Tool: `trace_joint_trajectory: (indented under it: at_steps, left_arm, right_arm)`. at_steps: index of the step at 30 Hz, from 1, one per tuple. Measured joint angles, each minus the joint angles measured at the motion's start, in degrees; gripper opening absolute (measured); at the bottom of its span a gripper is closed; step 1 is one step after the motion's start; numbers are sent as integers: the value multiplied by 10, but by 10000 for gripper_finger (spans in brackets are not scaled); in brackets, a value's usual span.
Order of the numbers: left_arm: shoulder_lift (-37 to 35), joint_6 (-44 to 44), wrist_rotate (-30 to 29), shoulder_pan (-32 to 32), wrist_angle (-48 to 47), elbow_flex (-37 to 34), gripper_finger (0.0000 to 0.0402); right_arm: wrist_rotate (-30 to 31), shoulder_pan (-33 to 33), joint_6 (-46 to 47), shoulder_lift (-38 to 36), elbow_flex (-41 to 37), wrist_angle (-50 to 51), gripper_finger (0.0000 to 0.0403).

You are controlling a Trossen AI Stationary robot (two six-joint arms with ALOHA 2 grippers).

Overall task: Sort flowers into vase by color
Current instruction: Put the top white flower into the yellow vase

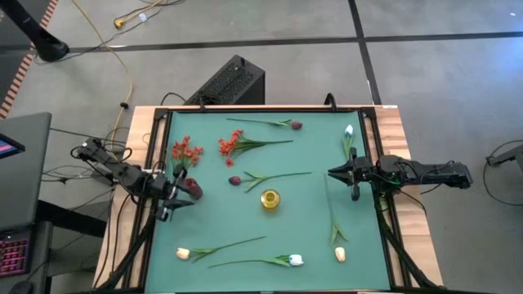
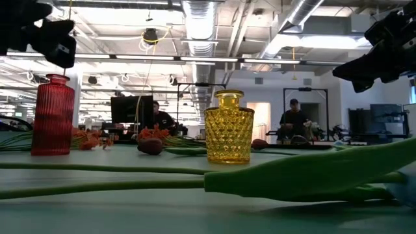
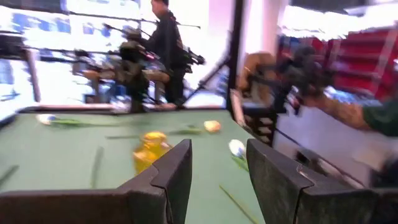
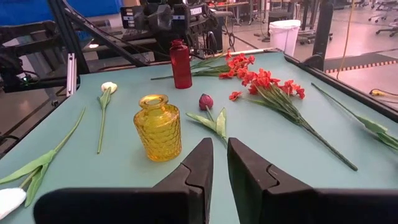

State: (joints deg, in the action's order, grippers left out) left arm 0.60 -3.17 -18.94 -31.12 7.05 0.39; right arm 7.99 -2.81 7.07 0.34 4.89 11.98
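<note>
Table mat [image 1: 310, 220] is plain teal-green w/ a pale wood border; yellow vase [image 4: 158, 127] is clear amber glass w/ a diamond-quilted pattern; red vase [image 2: 53, 116] is deep red glass w/ vertical ribs; red-orange blossoms [image 4: 266, 79] sit in clusters on green stems; maroon bud [image 4: 206, 101] is dark red-purple w/ green leaves; second maroon bud [image 1: 296, 125] is the same shade; white tulip [image 1: 295, 260] has a green stem; cream tulip [image 4: 109, 88] is off-white, stem green; peach tulip [image 1: 339, 254] is pale orange-cream; both arms and the fingers [image 4: 250, 171] are matte black; floor is grey w/ dark lines.
</note>
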Motion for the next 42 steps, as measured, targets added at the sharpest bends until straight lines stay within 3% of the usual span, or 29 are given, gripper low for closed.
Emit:
trace_joint_trajectory:
  at_steps: [8, 13, 17, 21, 25, 31, 37, 42]
  left_arm:
    - [0, -54, -36, 0, 67, 0, 142]
    - [17, -37, -66, 7, 112, 0, 142]
    - [81, -38, -83, 30, 153, 1, 142]
    - [201, -37, -84, 58, 200, 21, 141]
    - [332, 22, -66, 69, 275, 64, 141]
    - [476, 102, -75, 69, 308, 130, 142]
    - [557, 130, -88, 69, 302, 193, 141]
    - [591, 153, -88, 67, 291, 196, 142]
  right_arm:
    - [-6, -6, 0, 0, -2, -49, 77]
    - [6, -4, 72, 1, -2, -100, 77]
    - [-25, 0, 72, 1, 0, -126, 77]
    - [-47, 0, 80, 9, 22, -111, 77]
    - [-10, 10, 123, 39, 68, -27, 77]
    - [55, 45, 239, 141, 167, 146, 77]
    - [70, 108, 337, 290, 298, 370, 77]
    - [67, 177, 405, 406, 355, 483, 77]
